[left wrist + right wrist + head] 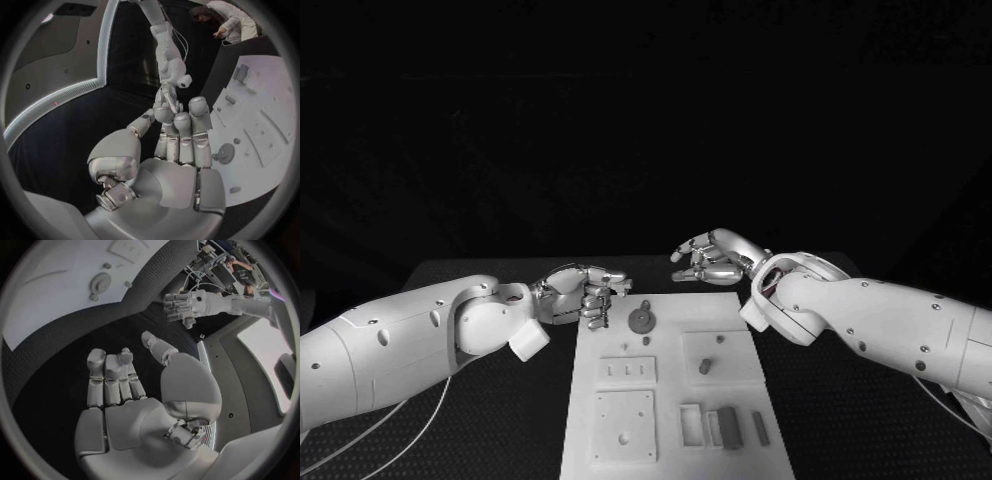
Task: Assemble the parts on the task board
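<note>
Task board, a white plate, lies lengthwise on the black counter, running from the robot out to between the two hands. That puts every recess within reach of either arm.

Left hand sits at the board's far left corner. Its fingers are curled together. In the head view a small beaded or threaded piece seems to hang from them, but the left wrist view shows no part clearly in the grip. Cannot tell whether it holds something or is merely closed.

Right hand moves just beyond the board's far edge, off the plate. Right wrist view: fingers extended and loosely apart, palm bare, nothing held. Judgement: on the move and part open, likely coming in to the far end beside the left hand.

Parts on the board:
- Round disc part with a small knob beside it, at the far end, just beside the left hand.
- Small dark peg in the square recess right of centre.
- Dark bar and a thinner strip in the near right slots.
- Three-hole plate and lower square plate down the left side.

Judgement: the small piece at the left fingertips is the part being addressed, given the left hand's closed fingers. Assembly looks partly complete; several pieces seem seated, but full seating cannot be confirmed.
</note>
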